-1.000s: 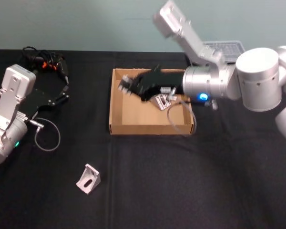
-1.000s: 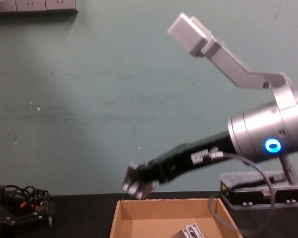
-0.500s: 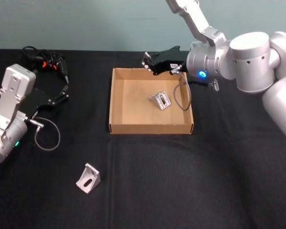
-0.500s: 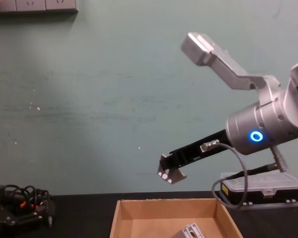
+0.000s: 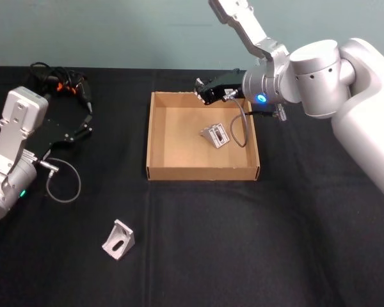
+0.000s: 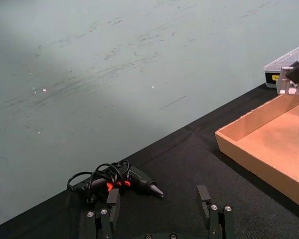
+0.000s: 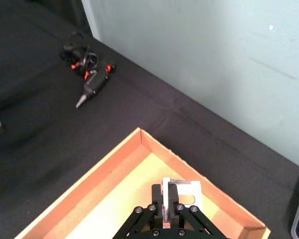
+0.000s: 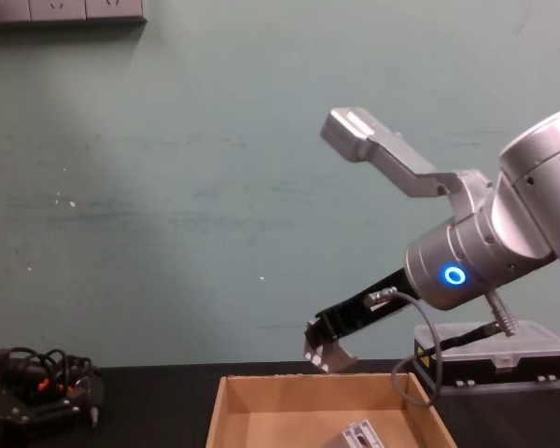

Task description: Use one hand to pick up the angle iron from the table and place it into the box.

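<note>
Closest to the robot, a loose angle iron [image 5: 118, 240] lay on the black table [image 5: 256, 243]. It was far from the right claw [image 5: 201, 90], well off to that claw's left and much nearer the robot.

The left claw [image 5: 85, 126] was low by the table's left side, also well to the right claw's left. Its two fingers were wide apart and had nothing between them.

Next came the cardboard box [image 5: 201, 173]. A second angle iron [image 5: 216, 135] lay on the box floor. It was below the right claw, a little to its right and a bit nearer the robot, and the claw was not touching it.

The right claw hung in the air just above the far wall of the box and pointed toward the robot's left. Its fingers were pinched close together and it held a third angle iron.

About as far away as the right claw, but well to its left, a black power tool with a tangle of cable [image 5: 61, 84] lay on the table.

Behind the right claw and to its right, a clear-lidded plastic case [image 8: 490, 350] sat on the table. The green wall [image 8: 168, 187] was just behind the case.
</note>
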